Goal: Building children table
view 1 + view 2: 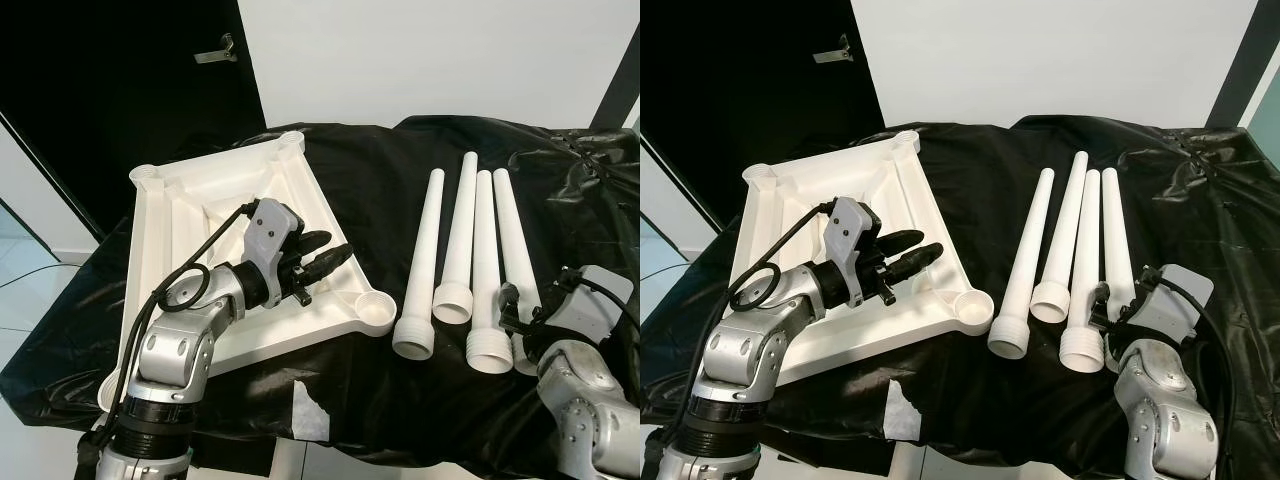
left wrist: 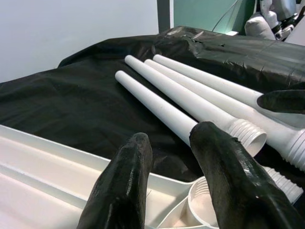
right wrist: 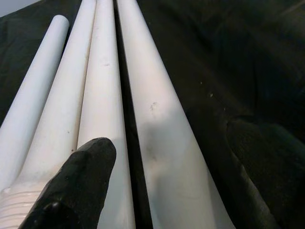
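Straddling the rightmost leg (image 3: 162,143) of four white legs lying side by side on the black cloth (image 1: 400,180), the right gripper (image 3: 167,176) is open. The left gripper (image 1: 320,262) hovers over the upturned tabletop (image 1: 180,200), fingers slightly parted, empty. Risk: closing off-centre could roll the tapered leg into its neighbours.

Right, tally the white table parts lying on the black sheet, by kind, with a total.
Tabletop, lying upside down: 1
Table legs: 4
Total: 5 white parts
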Motion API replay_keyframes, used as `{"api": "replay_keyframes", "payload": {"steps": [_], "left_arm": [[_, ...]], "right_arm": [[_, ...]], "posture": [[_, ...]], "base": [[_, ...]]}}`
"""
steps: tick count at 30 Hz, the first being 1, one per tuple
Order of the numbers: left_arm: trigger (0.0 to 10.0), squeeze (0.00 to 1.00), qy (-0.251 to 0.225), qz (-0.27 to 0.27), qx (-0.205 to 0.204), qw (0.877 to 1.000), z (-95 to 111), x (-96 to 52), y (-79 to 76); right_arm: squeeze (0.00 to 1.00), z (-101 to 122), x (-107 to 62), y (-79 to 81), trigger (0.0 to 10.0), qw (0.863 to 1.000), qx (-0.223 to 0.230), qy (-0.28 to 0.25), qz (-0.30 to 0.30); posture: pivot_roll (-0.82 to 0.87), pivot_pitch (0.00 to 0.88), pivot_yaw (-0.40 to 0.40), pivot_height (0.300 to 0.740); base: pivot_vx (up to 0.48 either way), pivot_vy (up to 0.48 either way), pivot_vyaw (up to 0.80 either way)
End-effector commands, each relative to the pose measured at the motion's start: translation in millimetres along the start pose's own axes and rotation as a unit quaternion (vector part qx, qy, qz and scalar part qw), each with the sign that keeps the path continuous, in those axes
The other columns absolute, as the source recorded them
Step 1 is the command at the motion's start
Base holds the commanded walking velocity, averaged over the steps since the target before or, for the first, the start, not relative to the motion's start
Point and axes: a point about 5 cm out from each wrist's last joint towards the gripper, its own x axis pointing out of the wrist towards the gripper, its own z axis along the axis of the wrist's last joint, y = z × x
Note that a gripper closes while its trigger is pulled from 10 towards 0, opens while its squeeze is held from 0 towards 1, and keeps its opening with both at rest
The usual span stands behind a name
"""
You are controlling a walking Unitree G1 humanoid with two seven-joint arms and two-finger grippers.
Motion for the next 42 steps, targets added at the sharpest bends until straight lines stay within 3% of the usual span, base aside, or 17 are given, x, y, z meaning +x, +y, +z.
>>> {"api": "replay_keyframes", "payload": {"steps": [1,13,18,19,20,21,22,31,32,33,34,35,42], "left_arm": [[10.0,0.0,-0.008,0.04,0.008,0.999,5.3,-0.6,4.4],[10.0,0.0,-0.016,0.04,0.006,0.999,8.1,2.7,5.2],[10.0,0.0,-0.017,0.039,0.005,0.999,9.1,3.9,4.6],[10.0,0.0,-0.017,0.039,0.005,0.999,9.1,3.9,4.6],[10.0,0.0,-0.017,0.038,0.005,0.999,9.4,4.6,4.9],[10.0,0.0,-0.017,0.038,0.005,0.999,9.4,4.6,4.9],[10.0,0.0,-0.018,0.036,0.006,0.999,10.6,6.4,5.8],[10.0,0.0,-0.019,0.036,0.01,0.999,13.0,10.1,8.3],[10.0,0.0,-0.019,0.037,0.011,0.999,13.8,10.6,9.1],[10.0,0.0,-0.019,0.037,0.011,0.999,13.8,10.6,9.1],[10.0,0.0,-0.019,0.041,0.014,0.999,14.4,10.4,10.2],[10.0,0.0,-0.019,0.044,0.015,0.999,15.1,9.7,11.2],[10.0,0.0,-0.021,0.054,0.017,0.998,16.3,7.0,13.6]], "right_arm": [[0.0,-10.5,-0.1,-2.7,10.0,0.998,0.014,0.053,0.012],[0.0,-3.1,-1.0,-25.0,10.0,0.994,-0.008,0.103,0.026],[0.0,-16.0,-2.5,-33.5,10.0,0.984,0.028,0.173,0.032],[0.0,-16.0,-2.5,-33.5,10.0,0.984,0.028,0.173,0.032],[0.0,-16.2,-0.5,-33.0,9.3,0.981,0.037,0.184,0.039],[0.0,-16.2,-0.5,-33.0,9.3,0.981,0.037,0.184,0.039],[0.0,-14.8,7.1,-27.7,10.0,0.977,0.043,0.2,0.063],[0.0,-12.9,25.7,-17.2,9.6,0.967,0.053,0.228,0.103],[0.0,-12.1,31.9,-16.5,6.7,0.964,0.054,0.234,0.109],[0.0,-12.1,31.9,-16.5,6.7,0.964,0.054,0.234,0.109],[0.0,-12.2,35.9,-16.4,2.7,0.962,0.053,0.243,0.112],[0.0,-11.5,38.1,-15.9,0.0,0.96,0.053,0.248,0.118],[0.0,-8.8,39.0,-14.6,0.0,0.956,0.049,0.259,0.126]], "posture": [[-0.1,0.0,0.08,0.74],[-0.13,0.0,0.082,0.74],[-0.14,0.0,0.093,0.74],[-0.14,0.0,0.093,0.74],[-0.14,0.0,0.099,0.74],[-0.14,0.0,0.099,0.74],[-0.14,0.0,0.109,0.74],[-0.13,0.0,0.108,0.74],[-0.13,0.0,0.106,0.74],[-0.13,0.0,0.106,0.74],[-0.12,0.0,0.102,0.74],[-0.12,0.0,0.098,0.74],[-0.11,0.0,0.086,0.74]], "base": [[0.0,0.0,0.0],[0.0,0.0,0.0],[0.0,0.0,0.0],[0.0,0.0,0.0],[0.0,0.0,0.0],[0.0,0.0,0.0],[0.0,0.0,0.0],[0.0,0.0,0.0],[0.0,0.0,0.0],[0.0,0.0,0.0],[0.0,0.0,0.0],[0.0,0.0,0.0],[0.0,0.0,0.0]]}}
